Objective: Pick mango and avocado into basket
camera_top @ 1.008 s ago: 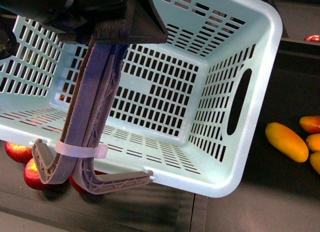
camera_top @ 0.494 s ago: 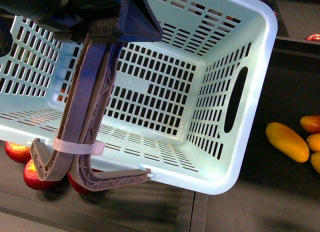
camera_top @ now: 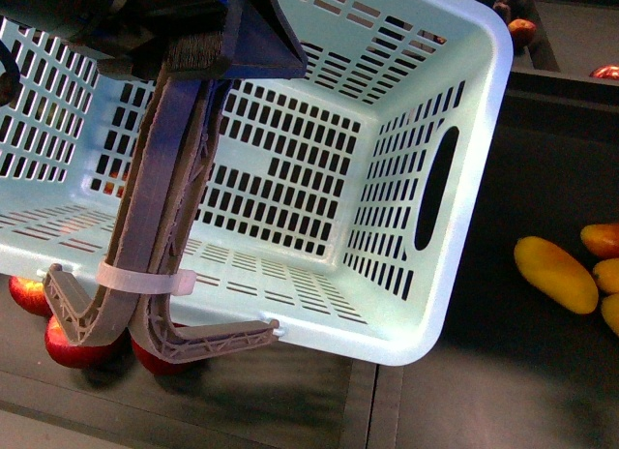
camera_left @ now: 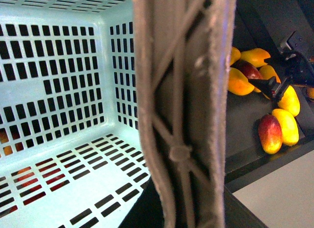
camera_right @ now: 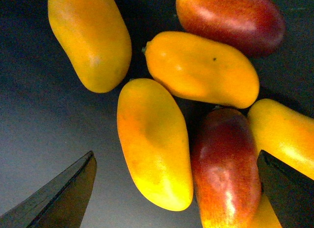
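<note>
My left gripper (camera_top: 198, 57) has its two brown ribbed fingers hooked on the near rim of the light teal basket (camera_top: 474, 178) and holds it tilted, its inside empty. The fingers fill the left wrist view (camera_left: 181, 105), with the basket's slotted wall (camera_left: 49, 66) behind them. My right gripper (camera_right: 175, 156) is open just above a yellow-orange mango (camera_right: 154, 139), its fingers on either side of this mango and a red-yellow one (camera_right: 225, 169). In the front view a mango (camera_top: 554, 273) lies to the right of the basket. No avocado is in view.
Several more mangoes lie close together round the right gripper (camera_right: 201, 68). Red apples (camera_top: 73, 343) lie under the basket's near left corner. A low dark divider (camera_top: 377, 410) runs along the shelf front. A reddish fruit (camera_top: 522, 28) lies at the far right.
The basket has shifted left and slightly up in the front view, still held by its near rim. The mangoes on the right have not moved.
</note>
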